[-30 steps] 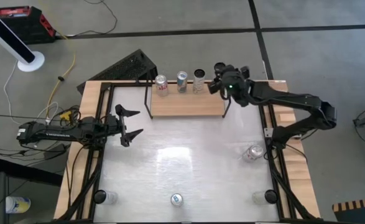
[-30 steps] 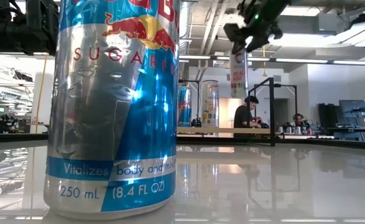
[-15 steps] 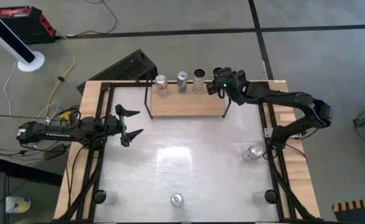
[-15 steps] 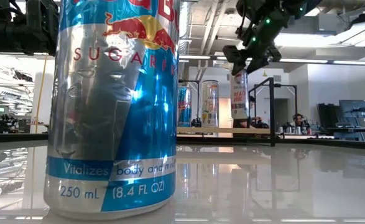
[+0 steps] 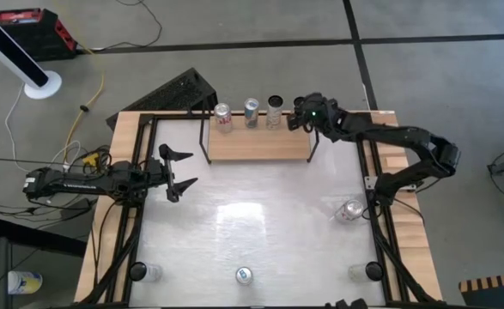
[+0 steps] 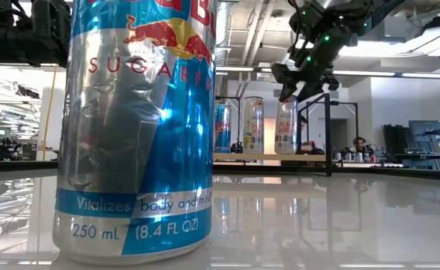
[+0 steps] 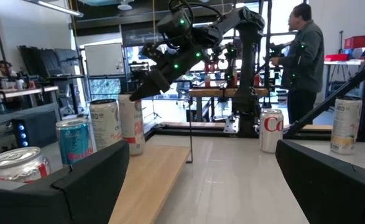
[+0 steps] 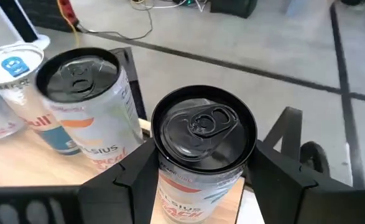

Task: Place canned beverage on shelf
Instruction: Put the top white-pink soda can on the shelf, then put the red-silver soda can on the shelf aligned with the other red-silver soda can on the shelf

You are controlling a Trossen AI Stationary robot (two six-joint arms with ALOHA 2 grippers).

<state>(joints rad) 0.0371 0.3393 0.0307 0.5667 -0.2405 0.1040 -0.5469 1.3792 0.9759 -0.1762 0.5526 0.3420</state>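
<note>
Placing step: right gripper (image 8: 198, 180) clamped around a can (image 8: 202, 134) at the shelf (image 5: 260, 146), beside three cans (image 5: 250, 112). Next: release, lift clear. Left gripper (image 5: 181, 172) wide, waiting close to shelf.

- High view: straight down over the whole table (image 5: 252, 215), both arms included.
- Low view: level at tabletop height, close behind a blue can (image 6: 137, 127), facing the shelf (image 6: 272, 157).
- Left wrist view: looks across at the shelf (image 7: 148, 183).
- Right wrist view: close above the shelf's cans (image 8: 204, 155).
</note>
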